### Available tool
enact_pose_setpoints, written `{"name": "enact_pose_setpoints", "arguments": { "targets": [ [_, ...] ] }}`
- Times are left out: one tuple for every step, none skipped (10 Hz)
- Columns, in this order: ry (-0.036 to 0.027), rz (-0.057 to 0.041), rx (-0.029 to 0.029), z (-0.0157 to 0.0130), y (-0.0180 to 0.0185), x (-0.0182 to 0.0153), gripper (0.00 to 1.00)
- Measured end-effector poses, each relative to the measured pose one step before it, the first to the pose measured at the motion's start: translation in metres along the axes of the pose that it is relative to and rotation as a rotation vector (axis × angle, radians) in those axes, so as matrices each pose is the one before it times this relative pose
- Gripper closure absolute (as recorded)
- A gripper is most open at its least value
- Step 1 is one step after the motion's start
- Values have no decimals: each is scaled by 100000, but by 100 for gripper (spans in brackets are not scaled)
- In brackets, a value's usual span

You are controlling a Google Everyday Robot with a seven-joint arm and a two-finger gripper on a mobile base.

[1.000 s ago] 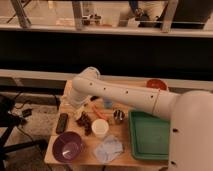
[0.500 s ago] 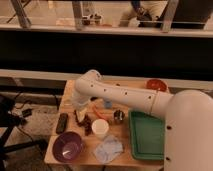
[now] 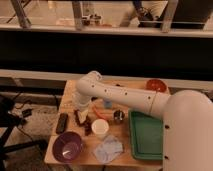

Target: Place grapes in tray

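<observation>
The grapes [image 3: 83, 121] lie as a dark red-purple bunch on the wooden table, left of the white cup [image 3: 100, 128]. My gripper [image 3: 82, 107] hangs at the end of the white arm, pointing down just above the bunch's far end, open with nothing held. The green tray [image 3: 146, 135] sits at the table's right side, partly hidden by my arm's big white body, and looks empty where it shows.
A black remote-like bar [image 3: 62, 122] lies left of the grapes. A purple bowl [image 3: 67, 146] and a crumpled pale cloth [image 3: 108, 149] sit at the front edge. A metal can [image 3: 118, 116], an orange item [image 3: 98, 111] and a red bowl [image 3: 156, 85] stand farther back.
The arm's elbow has sunk a little and the gripper has come down closer to the grapes. The objects on the table have not moved.
</observation>
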Motion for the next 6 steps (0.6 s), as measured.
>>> {"name": "enact_pose_setpoints", "arguments": {
  "targets": [
    [-74, 405, -94, -35, 35, 116, 20],
    [-97, 602, -308, 18, 115, 203, 20],
    [-380, 773, -423, 109, 116, 174, 20],
    [-409, 892, -661, 222, 166, 337, 20],
    [-243, 1055, -987, 331, 334, 555, 20],
    [-107, 788, -485, 114, 115, 412, 20]
  ]
}}
